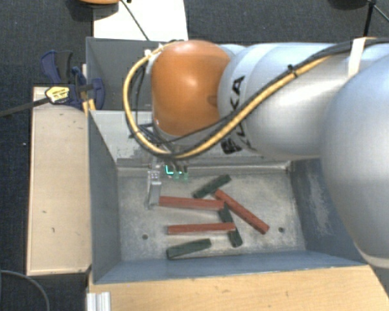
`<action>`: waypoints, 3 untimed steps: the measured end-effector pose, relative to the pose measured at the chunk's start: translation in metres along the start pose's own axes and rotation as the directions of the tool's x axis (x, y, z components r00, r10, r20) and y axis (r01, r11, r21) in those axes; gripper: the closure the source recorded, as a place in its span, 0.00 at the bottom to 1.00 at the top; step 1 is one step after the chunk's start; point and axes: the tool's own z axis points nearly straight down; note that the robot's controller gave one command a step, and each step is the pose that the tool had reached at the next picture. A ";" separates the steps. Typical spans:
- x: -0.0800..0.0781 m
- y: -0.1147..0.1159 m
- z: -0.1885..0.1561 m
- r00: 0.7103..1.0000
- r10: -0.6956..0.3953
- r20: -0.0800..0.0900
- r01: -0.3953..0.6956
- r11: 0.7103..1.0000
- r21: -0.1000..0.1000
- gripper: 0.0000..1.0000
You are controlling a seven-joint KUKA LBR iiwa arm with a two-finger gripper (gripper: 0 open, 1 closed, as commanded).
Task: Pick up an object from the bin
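**Where the gripper hangs among the sticks**

Though the arm [298,102] covers much of the bin [107,238] from the right, its orange cover [185,86] leaves the gripper [155,196] in sight just below. The gripper is low over the floor in the left half of the bin, near the back wall. Its tip stands at the left end of the top red stick [193,203], which lies flat and nearly level across the floor. I cannot tell whether the two touch. Nor can I tell whether the gripper is open or closed (the cover and the cables [137,118] hide its upper part). A small green light [172,171] glows just to the right of it, close under the cover.

The other sticks lie in a loose cluster to the right of the gripper and toward the front:

- A slanted red stick [243,212] runs from the right end of the top red stick down toward the right.
- A low red stick [201,228] lies almost parallel to the top one, nearer the front and apart from it.
- A back green stick [211,186] lies tilted behind the red ones, close to the back wall.
- A short green stick [232,233] sits by the right end of the low red stick (touching it, as far as I can see).
- A front green stick [188,248] lies alone by the front wall.
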 end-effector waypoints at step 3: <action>-0.009 -0.064 0.084 0.971 -0.240 0.012 0.240 0.971 0.002 0.00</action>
